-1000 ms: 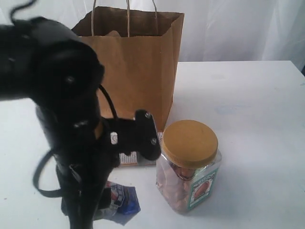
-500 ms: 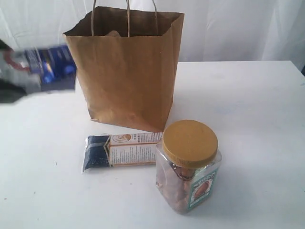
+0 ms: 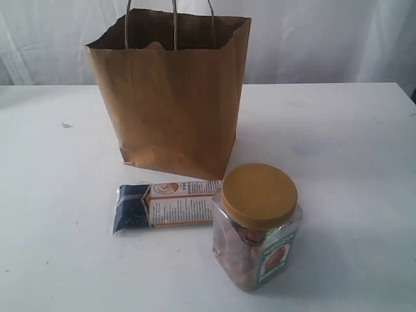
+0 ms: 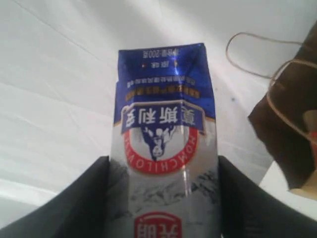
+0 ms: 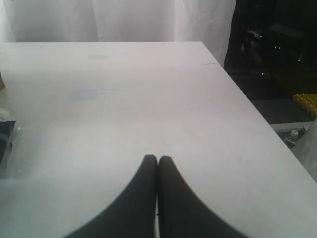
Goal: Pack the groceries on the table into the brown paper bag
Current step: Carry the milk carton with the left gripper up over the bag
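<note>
Blue-white carton is clamped by left gripper, prob. to be carried over mouth of paper bag nxt; right gripper is closed, empty.

Bright, soft, even light casts only faint shadows beside the jar; wrist views look slightly blurred.

The table lay open along its right and left sides. The brown paper bag blocked the middle toward the far edge; just before it, the long packet and the jar crowded the near edge.
</note>
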You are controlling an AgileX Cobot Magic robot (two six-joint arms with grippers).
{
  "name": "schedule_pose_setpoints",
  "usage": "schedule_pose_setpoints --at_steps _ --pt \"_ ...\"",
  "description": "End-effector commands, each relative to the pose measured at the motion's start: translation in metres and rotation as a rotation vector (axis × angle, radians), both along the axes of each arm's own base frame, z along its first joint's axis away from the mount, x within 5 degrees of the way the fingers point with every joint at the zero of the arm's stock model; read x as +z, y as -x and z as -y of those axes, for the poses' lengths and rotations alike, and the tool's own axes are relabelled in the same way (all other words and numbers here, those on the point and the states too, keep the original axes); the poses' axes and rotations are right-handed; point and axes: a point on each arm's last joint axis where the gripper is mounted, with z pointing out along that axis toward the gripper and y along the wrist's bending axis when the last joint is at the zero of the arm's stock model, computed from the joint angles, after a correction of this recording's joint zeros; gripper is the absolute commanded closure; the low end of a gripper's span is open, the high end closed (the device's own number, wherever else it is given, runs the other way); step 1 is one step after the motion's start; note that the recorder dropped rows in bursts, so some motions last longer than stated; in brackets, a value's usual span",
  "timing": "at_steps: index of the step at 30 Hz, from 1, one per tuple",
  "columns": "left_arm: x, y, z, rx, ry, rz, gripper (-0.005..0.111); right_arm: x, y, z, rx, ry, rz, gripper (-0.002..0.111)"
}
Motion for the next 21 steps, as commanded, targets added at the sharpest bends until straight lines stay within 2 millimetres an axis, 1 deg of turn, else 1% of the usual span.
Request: schedule_pose_setpoints --at_steps 1,2,4,6,9,11,13,14,15,18,19,21 --pt "-0.006 -0.052 -0.008 0.054 0.274 -0.002 0.107 0.0 0.0 0.0 0.002 0.007 0.01 0.108" --pt "-0.006 -0.059 -0.01 0.021 0.41 -0.025 0.107 0.0 0.0 0.0 0.002 0.007 0.01 0.108" --pt "-0.002 -0.075 -0.013 -0.118 0.695 -0.053 0.107 0.0 0.0 0.0 0.002 0.007 0.01 0.108" --pt "0.005 -0.087 -0.017 -0.259 0.837 -0.06 0.107 0.0 0.0 0.0 0.002 0.007 0.01 0.108" --pt "0.008 -0.1 -0.016 -0.426 0.993 -0.122 0.107 0.0 0.0 0.0 0.002 0.007 0.01 0.108" --pt "0.005 -0.108 -0.011 -0.488 1.036 -0.168 0.107 0.0 0.0 0.0 0.002 0.007 0.01 0.108" --pt "0.0 -0.116 -0.003 -0.533 1.028 -0.196 0.107 0.0 0.0 0.0 0.002 0.007 0.01 0.108" --pt "-0.005 -0.123 0.005 -0.592 1.019 -0.227 0.107 0.0 0.0 0.0 0.002 0.007 0.01 0.108" --pt "-0.007 -0.126 0.008 -0.622 1.014 -0.239 0.107 0.0 0.0 0.0 0.002 0.007 0.01 0.108" --pt "-0.016 -0.146 0.016 -0.631 0.974 -0.243 0.107 0.0 0.0 0.0 0.002 0.007 0.01 0.108" --pt "-0.018 -0.15 0.017 -0.634 0.966 -0.246 0.107 0.0 0.0 0.0 0.002 0.007 0.01 0.108" --pt "-0.028 -0.158 0.025 -0.694 0.959 -0.286 0.107 0.0 0.0 0.0 0.002 0.007 0.01 0.108"
